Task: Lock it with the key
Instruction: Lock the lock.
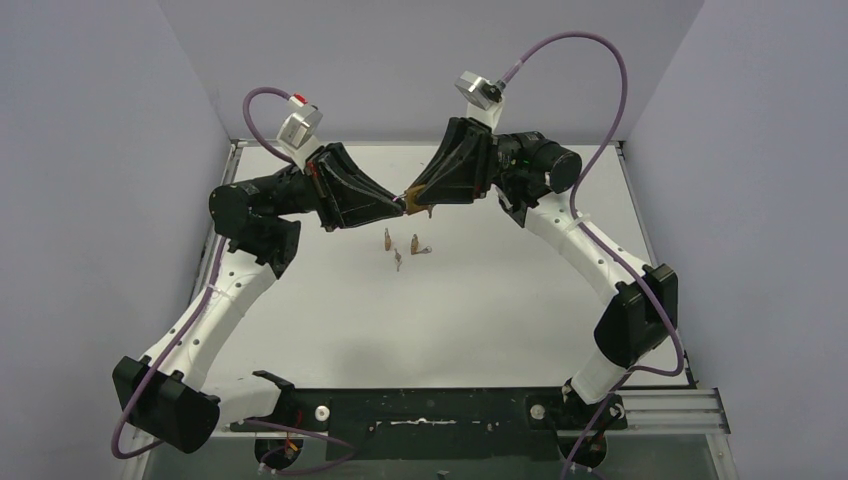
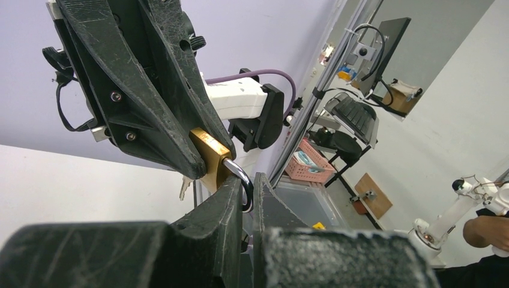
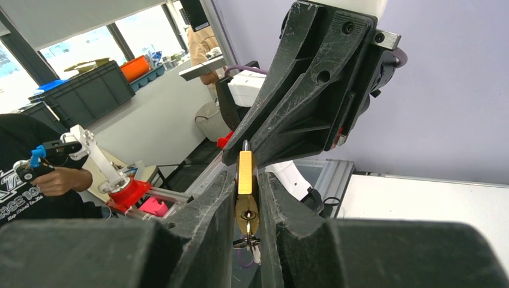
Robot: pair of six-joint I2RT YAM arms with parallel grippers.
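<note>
The padlock (image 3: 245, 171), key (image 3: 246, 240) inserted, is clamped by the right gripper (image 3: 247, 186) and its shackle (image 2: 239, 170) pinched by the left gripper (image 2: 248, 191), braced for locking.

The only lettering in sight is white print on the black T-shirt (image 3: 18, 195) of the person (image 3: 57, 181) at the left edge of the right wrist view. It is cut off by the frame and only partly readable.
</note>
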